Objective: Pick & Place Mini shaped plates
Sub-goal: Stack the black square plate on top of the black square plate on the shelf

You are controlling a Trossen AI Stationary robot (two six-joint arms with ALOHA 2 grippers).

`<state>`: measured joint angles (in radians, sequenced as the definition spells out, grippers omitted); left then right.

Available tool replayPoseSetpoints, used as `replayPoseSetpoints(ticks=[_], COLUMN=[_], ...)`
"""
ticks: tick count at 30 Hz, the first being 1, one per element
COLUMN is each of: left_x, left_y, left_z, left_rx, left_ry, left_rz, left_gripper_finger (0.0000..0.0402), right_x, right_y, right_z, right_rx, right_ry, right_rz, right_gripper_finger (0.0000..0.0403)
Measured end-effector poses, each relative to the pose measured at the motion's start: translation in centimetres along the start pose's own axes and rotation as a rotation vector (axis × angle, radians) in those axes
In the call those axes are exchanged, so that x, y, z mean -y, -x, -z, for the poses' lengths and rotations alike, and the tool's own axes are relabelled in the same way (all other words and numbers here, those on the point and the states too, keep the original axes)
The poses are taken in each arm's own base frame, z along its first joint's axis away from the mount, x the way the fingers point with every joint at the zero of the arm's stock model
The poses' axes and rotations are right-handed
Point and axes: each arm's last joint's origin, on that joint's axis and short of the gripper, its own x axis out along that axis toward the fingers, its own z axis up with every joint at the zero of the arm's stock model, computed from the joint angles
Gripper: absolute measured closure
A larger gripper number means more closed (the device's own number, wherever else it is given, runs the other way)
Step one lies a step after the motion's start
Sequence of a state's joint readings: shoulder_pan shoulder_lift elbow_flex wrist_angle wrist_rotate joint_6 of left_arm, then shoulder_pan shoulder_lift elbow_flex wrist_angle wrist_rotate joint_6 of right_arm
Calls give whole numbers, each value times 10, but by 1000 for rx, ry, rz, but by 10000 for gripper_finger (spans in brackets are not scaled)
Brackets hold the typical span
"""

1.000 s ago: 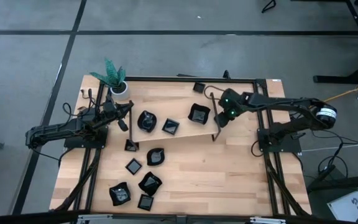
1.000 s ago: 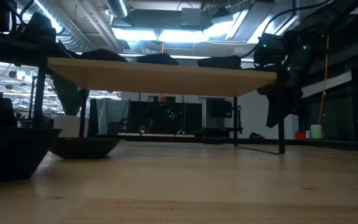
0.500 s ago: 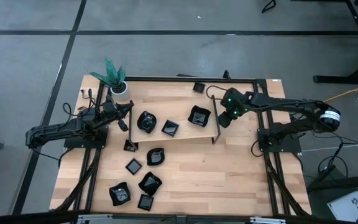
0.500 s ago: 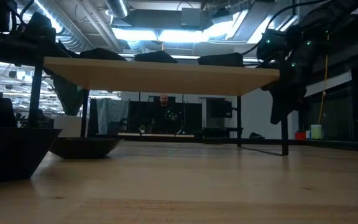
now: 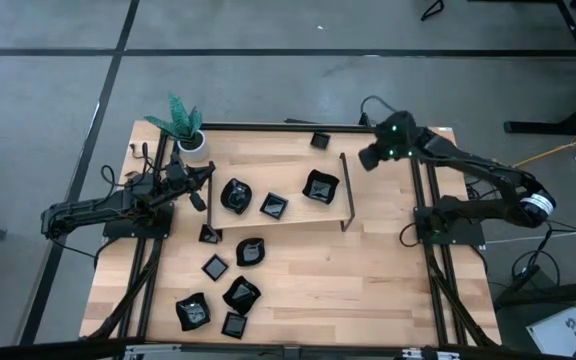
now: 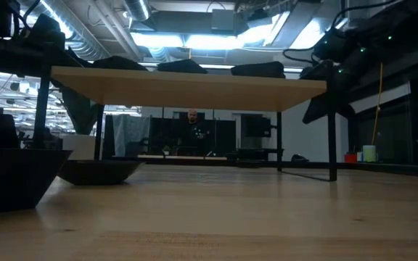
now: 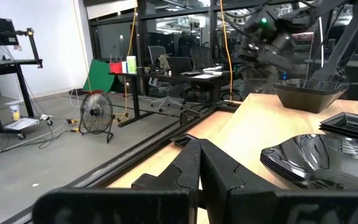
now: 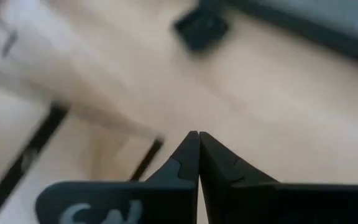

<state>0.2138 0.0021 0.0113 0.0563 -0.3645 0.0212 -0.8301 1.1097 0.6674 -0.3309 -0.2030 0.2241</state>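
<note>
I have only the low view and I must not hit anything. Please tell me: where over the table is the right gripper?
Observer: From above, the right gripper hangs just past the right end of the shelf, toward the table's far edge.
Operator: Is it holding a plate?
Observer: No. Its wrist view shows the fingers shut together with nothing between them.
Operator: How many plates are on top of the shelf?
Observer: Three: a rounded plate at the left, a small square plate in the middle, and a larger square dish at the right.
</note>
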Motion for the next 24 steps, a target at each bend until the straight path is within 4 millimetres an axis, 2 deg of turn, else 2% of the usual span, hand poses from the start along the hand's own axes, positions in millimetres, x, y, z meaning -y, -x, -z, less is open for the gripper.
replayPoseSetpoints(ticks=[5, 10, 19, 24], left_x=[0, 0, 0, 0], left_y=[0, 0, 0, 0], left_z=[0, 0, 0, 0], left_rx=[0, 0, 0, 0], left_ry=[0, 0, 0, 0], left_rz=[0, -1, 0, -1], left_gripper_finger=[398, 398, 398, 398], right_x=[16, 23, 25, 30], right_y=[1, -6, -33, -58], right_z=[-29, -67, -143, -164], right_rx=[75, 21, -58, -149], right_ry=[-53, -47, 45, 127], right_rz=[-11, -32, -21, -21], right_gripper_finger=[396, 374, 293, 263])
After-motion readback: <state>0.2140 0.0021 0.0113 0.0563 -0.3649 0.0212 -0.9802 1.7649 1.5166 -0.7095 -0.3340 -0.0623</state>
